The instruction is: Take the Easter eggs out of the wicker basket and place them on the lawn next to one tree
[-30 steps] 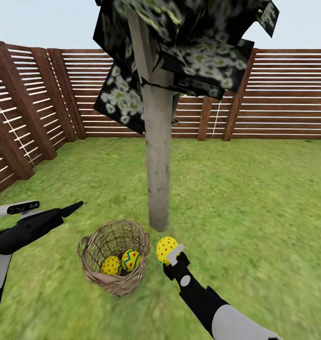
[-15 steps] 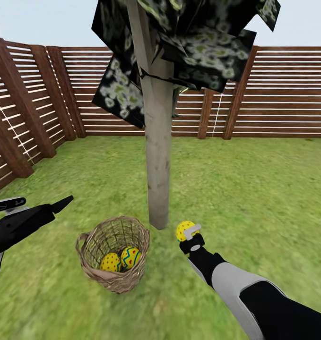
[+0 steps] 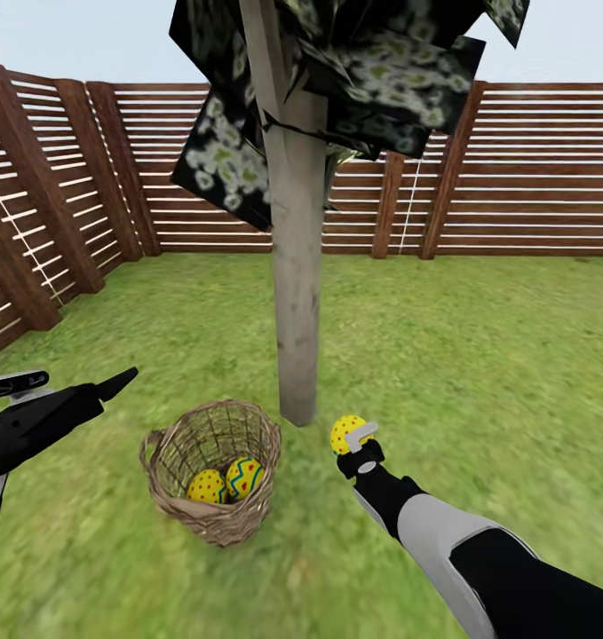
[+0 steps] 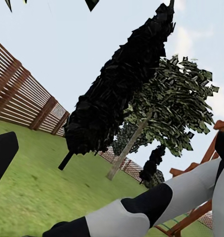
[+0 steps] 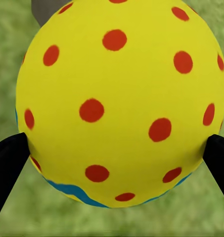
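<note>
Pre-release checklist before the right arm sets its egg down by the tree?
1. Right gripper shut on egg: ok.
2. Egg near the tree trunk base: ok.
3. Egg resting on the lawn: not ok.
4. Wicker basket emptied: not ok, two eggs inside.
5. Left gripper away from the basket: ok.

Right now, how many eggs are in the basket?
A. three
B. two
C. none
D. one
B: two eggs lie side by side in the basket, while the third egg is out of it, clamped in the right gripper near the foot of the tree.
</note>
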Robot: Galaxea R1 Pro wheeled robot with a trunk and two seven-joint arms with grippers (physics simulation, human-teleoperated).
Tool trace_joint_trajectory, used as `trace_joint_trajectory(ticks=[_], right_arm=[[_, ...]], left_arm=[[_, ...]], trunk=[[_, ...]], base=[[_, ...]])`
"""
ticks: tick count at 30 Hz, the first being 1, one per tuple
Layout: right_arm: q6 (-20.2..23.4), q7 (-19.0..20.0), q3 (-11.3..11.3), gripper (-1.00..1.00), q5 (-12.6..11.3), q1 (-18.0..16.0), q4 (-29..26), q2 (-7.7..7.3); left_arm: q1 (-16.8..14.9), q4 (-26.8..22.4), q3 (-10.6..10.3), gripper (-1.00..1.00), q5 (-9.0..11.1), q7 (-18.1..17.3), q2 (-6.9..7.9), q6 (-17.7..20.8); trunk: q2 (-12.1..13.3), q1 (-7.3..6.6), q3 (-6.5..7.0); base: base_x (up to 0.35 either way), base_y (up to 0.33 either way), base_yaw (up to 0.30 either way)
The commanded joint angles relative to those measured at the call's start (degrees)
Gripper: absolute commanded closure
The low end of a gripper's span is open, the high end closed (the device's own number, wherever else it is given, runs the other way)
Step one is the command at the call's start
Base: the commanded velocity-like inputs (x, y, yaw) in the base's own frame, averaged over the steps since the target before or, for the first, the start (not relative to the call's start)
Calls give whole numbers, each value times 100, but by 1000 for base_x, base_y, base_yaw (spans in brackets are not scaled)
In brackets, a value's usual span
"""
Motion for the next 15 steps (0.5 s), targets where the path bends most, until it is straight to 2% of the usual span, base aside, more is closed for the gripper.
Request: trace_joint_trajectory(ticks=[1, 15], right_arm=[[30, -33, 6, 100, 48, -3, -1, 2], [30, -64, -20, 100, 11, -3, 10, 2]], left_arm=[[-3, 0, 0, -100, -3, -22, 1, 61], [-3, 0, -1, -100, 6, -22, -5, 61]], trunk=[[-44, 22, -23], [-605, 329, -274]], base=[[0, 0, 0], [0, 0, 0]])
